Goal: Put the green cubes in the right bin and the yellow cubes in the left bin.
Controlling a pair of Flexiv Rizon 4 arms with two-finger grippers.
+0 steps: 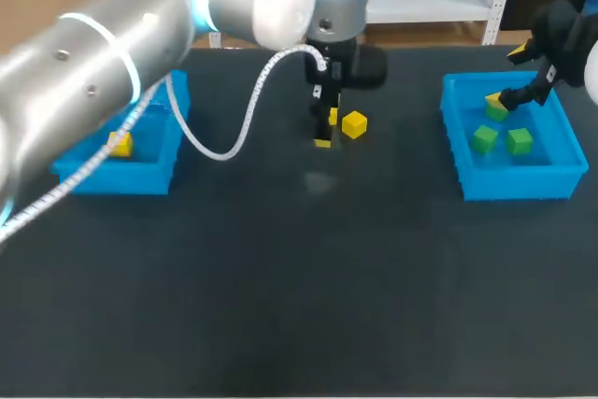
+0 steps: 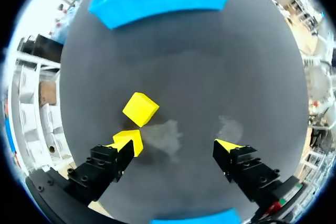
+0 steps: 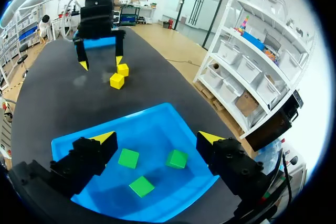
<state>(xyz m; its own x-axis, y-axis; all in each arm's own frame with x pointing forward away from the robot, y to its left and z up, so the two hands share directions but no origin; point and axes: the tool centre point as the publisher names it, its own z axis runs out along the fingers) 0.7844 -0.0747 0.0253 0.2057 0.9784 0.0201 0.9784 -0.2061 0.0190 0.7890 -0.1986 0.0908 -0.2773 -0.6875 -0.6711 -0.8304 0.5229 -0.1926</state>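
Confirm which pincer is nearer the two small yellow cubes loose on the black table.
Left. The left pincer hangs open right beside the small yellow cubes. The right pincer is open above the blue plastic bin holding green cubes, well away.

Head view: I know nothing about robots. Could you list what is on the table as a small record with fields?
left bin: holds one yellow cube
right bin: holds three green cubes
table middle: two loose yellow cubes, close together
left gripper: open, empty, right by the loose yellow cubes
right gripper: open, empty, above the right bin
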